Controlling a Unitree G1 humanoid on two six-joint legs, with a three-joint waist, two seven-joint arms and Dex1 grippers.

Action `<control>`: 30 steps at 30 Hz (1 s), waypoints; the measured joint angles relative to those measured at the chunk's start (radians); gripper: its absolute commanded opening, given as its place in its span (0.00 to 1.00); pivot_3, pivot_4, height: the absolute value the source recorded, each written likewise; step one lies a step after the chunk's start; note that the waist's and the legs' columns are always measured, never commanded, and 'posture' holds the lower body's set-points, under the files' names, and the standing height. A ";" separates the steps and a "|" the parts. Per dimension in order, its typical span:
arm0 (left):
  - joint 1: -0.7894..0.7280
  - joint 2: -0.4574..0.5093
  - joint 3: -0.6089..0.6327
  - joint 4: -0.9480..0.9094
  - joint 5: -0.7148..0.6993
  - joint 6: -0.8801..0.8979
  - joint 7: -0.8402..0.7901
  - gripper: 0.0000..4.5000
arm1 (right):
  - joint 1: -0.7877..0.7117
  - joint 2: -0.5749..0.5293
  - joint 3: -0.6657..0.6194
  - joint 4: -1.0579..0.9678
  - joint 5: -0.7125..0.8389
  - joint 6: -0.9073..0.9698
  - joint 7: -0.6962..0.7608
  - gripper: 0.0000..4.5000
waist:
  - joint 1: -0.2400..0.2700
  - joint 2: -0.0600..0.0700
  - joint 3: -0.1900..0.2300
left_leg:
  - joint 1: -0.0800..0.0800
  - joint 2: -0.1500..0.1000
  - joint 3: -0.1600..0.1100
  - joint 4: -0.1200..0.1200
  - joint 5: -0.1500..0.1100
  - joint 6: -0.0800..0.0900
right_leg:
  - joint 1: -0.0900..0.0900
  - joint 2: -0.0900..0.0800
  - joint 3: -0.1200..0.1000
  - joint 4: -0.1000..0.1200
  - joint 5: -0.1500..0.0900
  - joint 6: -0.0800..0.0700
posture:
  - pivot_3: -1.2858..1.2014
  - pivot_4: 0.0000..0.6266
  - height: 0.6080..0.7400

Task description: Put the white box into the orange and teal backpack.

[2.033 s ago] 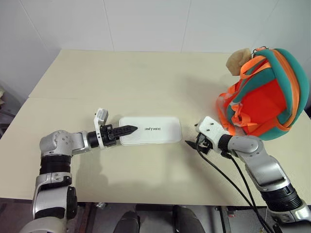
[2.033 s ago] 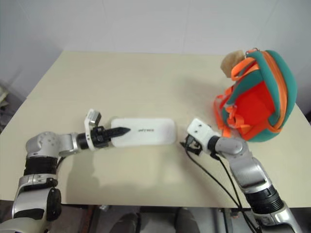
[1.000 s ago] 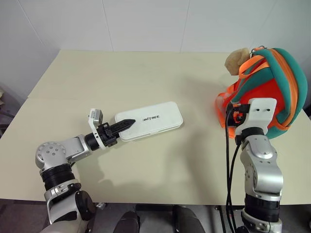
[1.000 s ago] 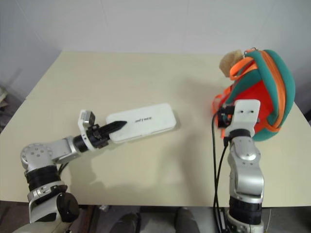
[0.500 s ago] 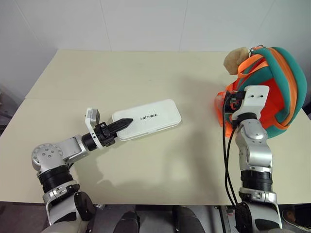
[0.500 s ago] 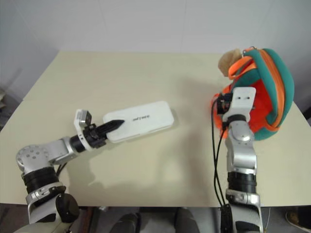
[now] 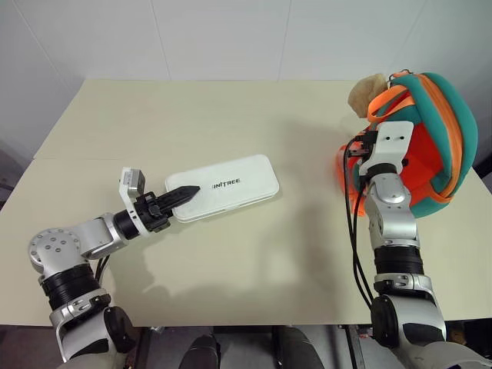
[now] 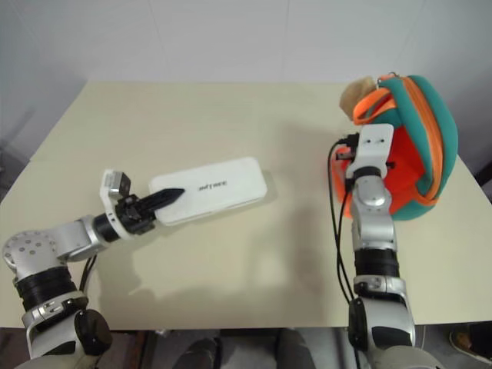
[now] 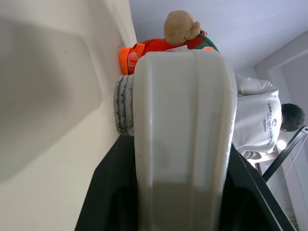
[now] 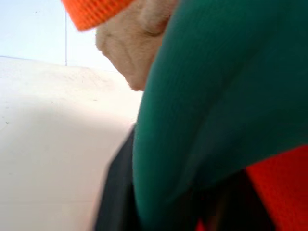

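On the beige tabletop (image 7: 231,123), my left hand (image 7: 178,193) clamps the flat white rectangular box (image 7: 223,186); my right hand (image 7: 367,150) grips the orange and teal backpack's (image 7: 430,123) teal rim.

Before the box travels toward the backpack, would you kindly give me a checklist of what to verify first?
1. Left pincer clamped on the box's near end: ok.
2. Box lifted off the table: cannot tell.
3. Right pincer at the backpack's teal rim: ok.
4. Backpack's opening wide enough for the box: cannot tell.
5. Backpack standing upright on the table: ok.
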State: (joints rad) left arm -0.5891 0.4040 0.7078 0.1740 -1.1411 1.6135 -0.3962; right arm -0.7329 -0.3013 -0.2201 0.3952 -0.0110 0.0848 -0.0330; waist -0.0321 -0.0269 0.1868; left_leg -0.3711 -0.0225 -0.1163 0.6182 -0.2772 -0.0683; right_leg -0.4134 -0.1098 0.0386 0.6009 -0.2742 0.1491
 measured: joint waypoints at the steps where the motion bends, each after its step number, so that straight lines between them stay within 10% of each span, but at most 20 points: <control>1: 0.000 0.005 0.000 0.000 -0.004 0.000 0.000 0.29 | -0.001 0.000 0.002 0.003 0.000 -0.001 0.000 0.12 | 0.000 0.000 0.000 | 0.000 0.000 0.000 0.000 0.000 0.000 | 0.000 0.000 0.000 0.000 0.000 0.000 | 0.52 0.24 1.00; 30: -0.048 0.302 -0.149 0.237 0.103 -0.192 -0.201 0.29 | 0.092 -0.072 0.103 -0.498 0.269 0.369 0.420 0.12 | -0.005 0.001 0.001 | -0.001 0.001 0.002 -0.004 0.000 0.000 | -0.004 0.001 0.001 -0.001 0.000 0.000 | 0.52 0.24 1.00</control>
State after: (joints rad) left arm -0.6371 0.7064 0.5592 0.4115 -1.0377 1.4212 -0.5970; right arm -0.6404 -0.3735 -0.1174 -0.1024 0.2579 0.4542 0.3867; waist -0.0372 -0.0259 0.1874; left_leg -0.3721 -0.0218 -0.1148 0.6142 -0.2771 -0.0685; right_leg -0.4171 -0.1092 0.0395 0.6003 -0.2743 0.1490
